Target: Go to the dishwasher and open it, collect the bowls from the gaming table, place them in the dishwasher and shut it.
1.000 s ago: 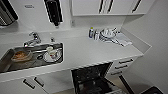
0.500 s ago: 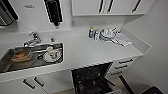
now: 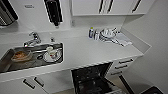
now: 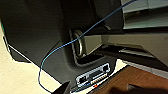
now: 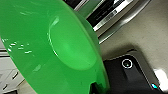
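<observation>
The dishwasher (image 3: 91, 80) stands open under the white counter, its door folded down and its dark inside with racks showing. A bright green bowl (image 5: 50, 47) sits very close in the right wrist view, tilted on edge, with my right gripper (image 5: 96, 87) shut on its rim above the floor and my dark base. My left gripper (image 4: 65, 88) hangs low beside my dark body, where a thin blue cable (image 4: 75, 41) loops. The gaming table is out of view.
A steel sink (image 3: 7, 62) on the left holds an orange-brown dish (image 3: 21, 55), a cup and a plate, with a tap (image 3: 33, 40) behind. Bottles and piled dishes (image 3: 107, 33) sit at the counter's back right. White drawers (image 3: 123, 65) and a wall flank the dishwasher on the right.
</observation>
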